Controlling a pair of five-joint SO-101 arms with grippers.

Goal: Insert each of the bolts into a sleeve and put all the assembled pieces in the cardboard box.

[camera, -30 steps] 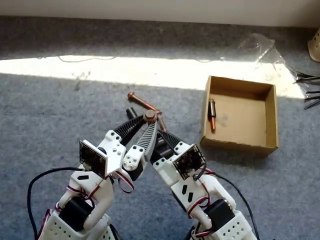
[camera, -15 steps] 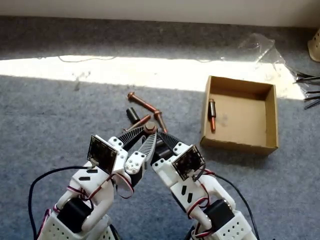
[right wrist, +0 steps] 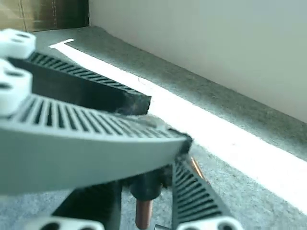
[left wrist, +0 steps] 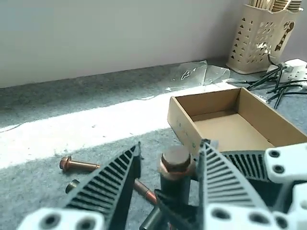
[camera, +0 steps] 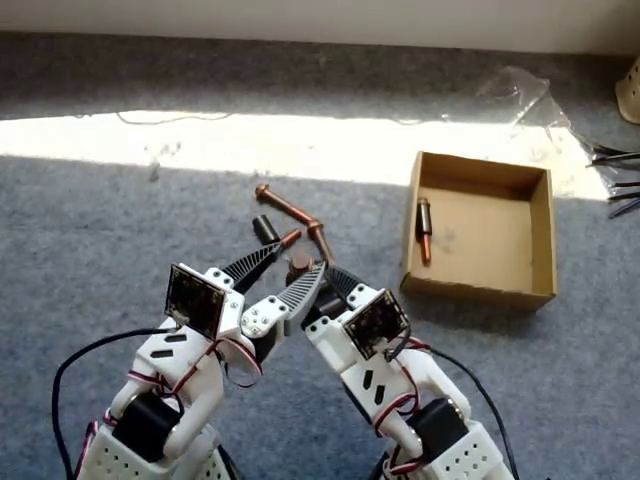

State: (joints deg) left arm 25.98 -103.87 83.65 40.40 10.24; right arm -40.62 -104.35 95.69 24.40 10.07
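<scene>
Copper-coloured bolt (left wrist: 176, 162) is sitting head-up in a dark sleeve (left wrist: 173, 189), and the right gripper (right wrist: 146, 187) is clamping that sleeve upright over the grey carpet (camera: 100, 250). The left gripper (left wrist: 171, 146) is standing wide apart, with one finger on each side of the bolt head. Three loose bolts (camera: 283, 203) and a spare sleeve (camera: 264, 228) are lying on the carpet just beyond the grippers. One assembled piece (camera: 424, 230) is lying inside the cardboard box (camera: 478, 168), near the wall facing the loose bolts.
</scene>
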